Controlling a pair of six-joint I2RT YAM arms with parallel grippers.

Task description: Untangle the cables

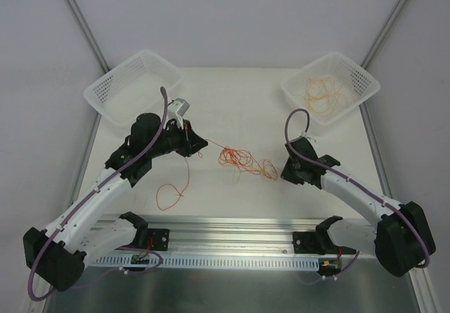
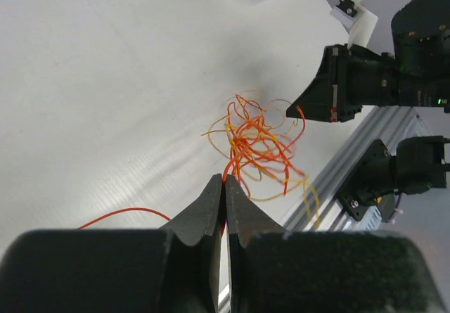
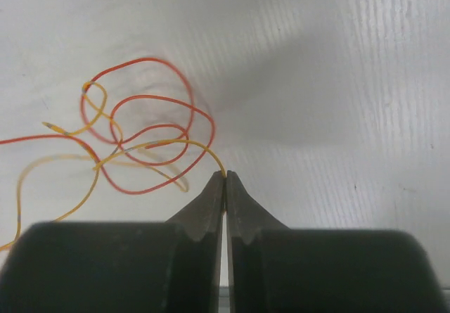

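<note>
Two robot arms reach in from the near edge of a white table (image 1: 232, 102) and stay apart near its middle. Two white mesh baskets sit at the far corners. The left basket (image 1: 112, 91) is beside the left arm, and the right basket (image 1: 355, 81) holds a loose coil of orange-yellow wire.

Between the arms lies the tangle of cables (image 1: 242, 162), red and orange-yellow. One red loop (image 1: 172, 190) trails toward the near left.

The left gripper (image 2: 225, 181) is pinched closed on a red strand (image 2: 230, 165) at the tangle's left side. The right gripper (image 3: 225, 178) is pinched closed on a yellow strand (image 3: 176, 142) at its right side.

The best way to do this step is probably to draw the two grips apart slowly and low over the table. Watch for loops cinching into a knot, and ease off if the whole clump drags along.
</note>
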